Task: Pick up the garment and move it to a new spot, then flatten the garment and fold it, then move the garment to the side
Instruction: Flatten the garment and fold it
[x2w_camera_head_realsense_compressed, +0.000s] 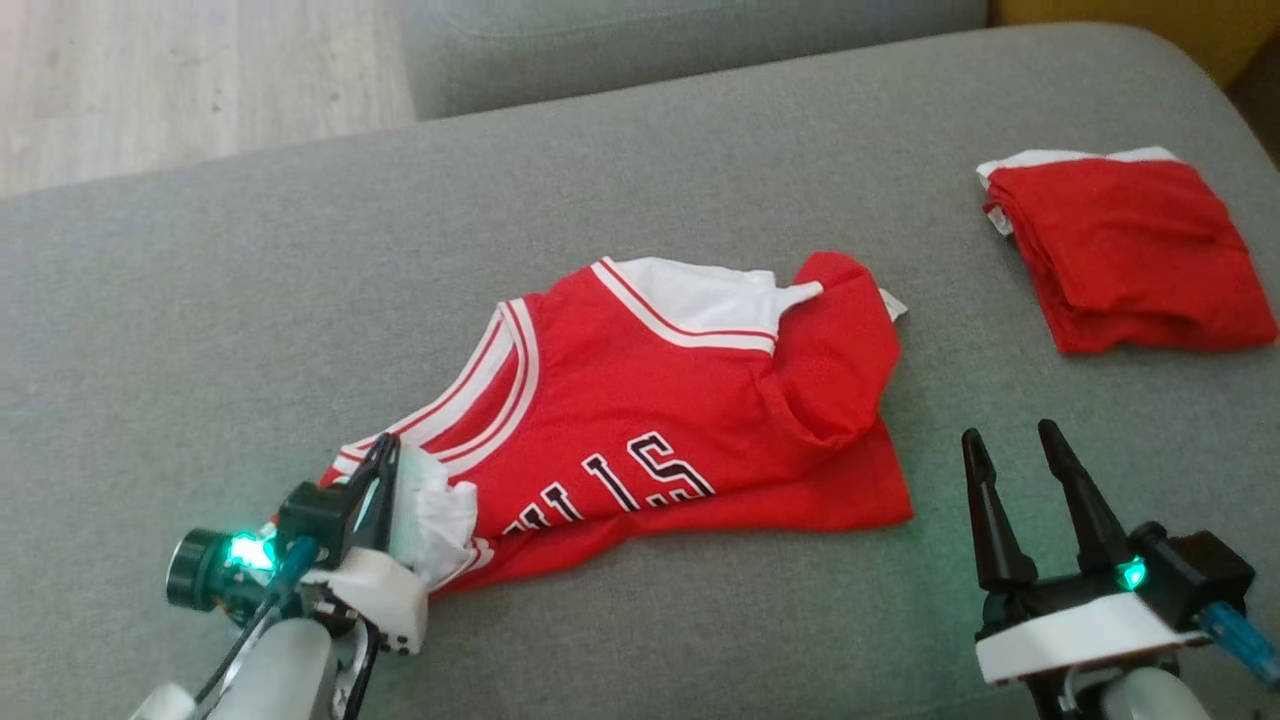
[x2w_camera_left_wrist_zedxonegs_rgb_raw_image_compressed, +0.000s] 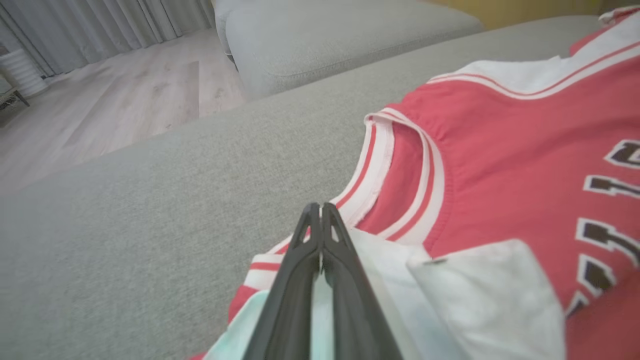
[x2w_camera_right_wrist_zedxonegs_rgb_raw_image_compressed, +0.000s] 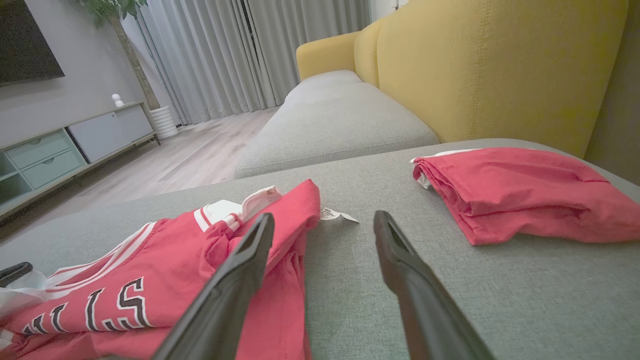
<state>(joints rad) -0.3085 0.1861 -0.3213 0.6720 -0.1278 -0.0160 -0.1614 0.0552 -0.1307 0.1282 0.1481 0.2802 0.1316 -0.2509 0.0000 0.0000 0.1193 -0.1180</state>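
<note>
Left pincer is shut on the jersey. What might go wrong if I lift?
The left pincer holds only a bunched white-trimmed edge of the red basketball jersey; it might slip free. The right pincer is open, so the jersey would likely dangle lopsided. Swinging right may disturb the folded red garment.

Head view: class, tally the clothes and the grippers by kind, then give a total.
jersey: 1
folded red garment: 1
grippers: 2 (left gripper, right gripper)
total: 4
</note>
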